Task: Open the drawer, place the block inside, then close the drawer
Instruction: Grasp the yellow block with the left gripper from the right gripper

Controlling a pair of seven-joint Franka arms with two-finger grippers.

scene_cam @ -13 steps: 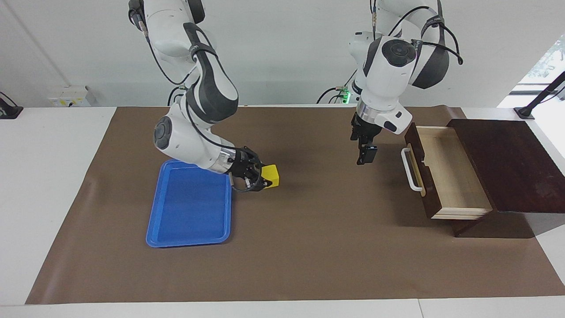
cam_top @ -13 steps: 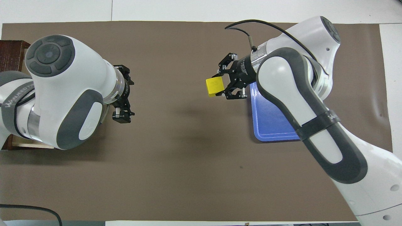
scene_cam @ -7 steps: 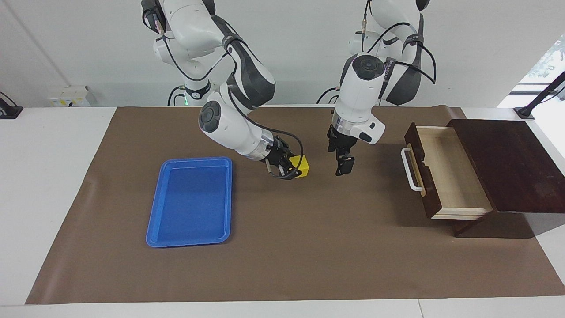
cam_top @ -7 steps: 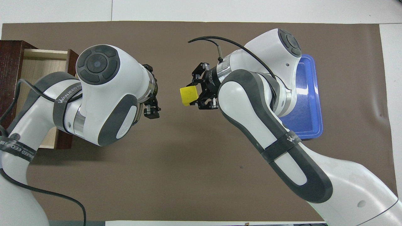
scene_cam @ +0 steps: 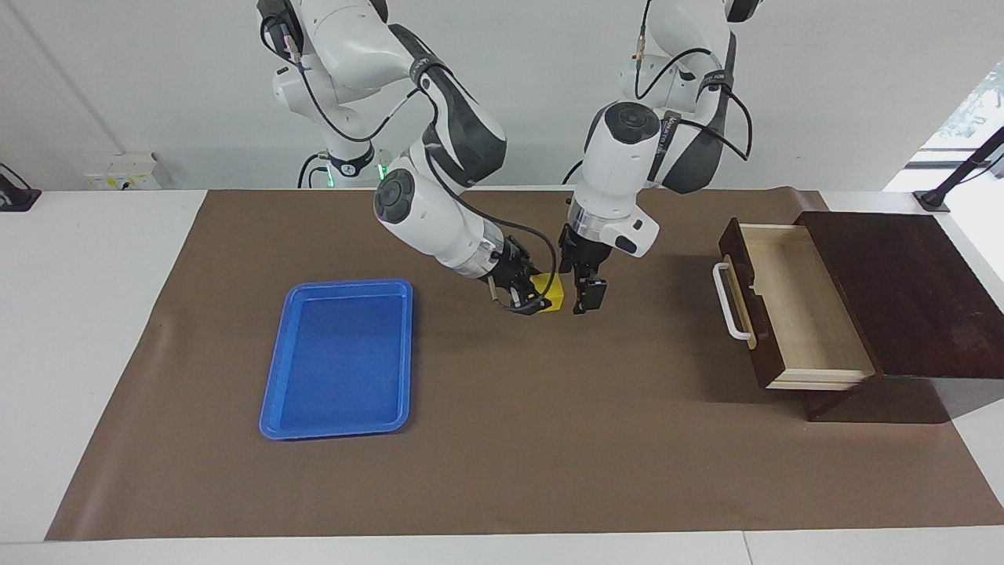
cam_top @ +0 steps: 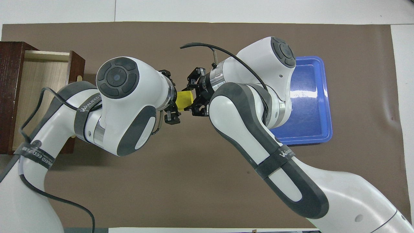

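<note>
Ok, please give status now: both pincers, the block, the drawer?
Right pincer shut on block, in the air mid-table. Left pincer beside it, open, block not yet taken. Drawer open, nothing in it. No obstruction seen.

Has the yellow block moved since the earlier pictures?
Yes. The block, held in the right gripper, has travelled away from the blue tray toward the open drawer, up to the left gripper.

block (scene_cam: 554,297) yellow | tray (scene_cam: 337,408) blue | drawer (scene_cam: 800,310) dark brown, pale inside
</note>
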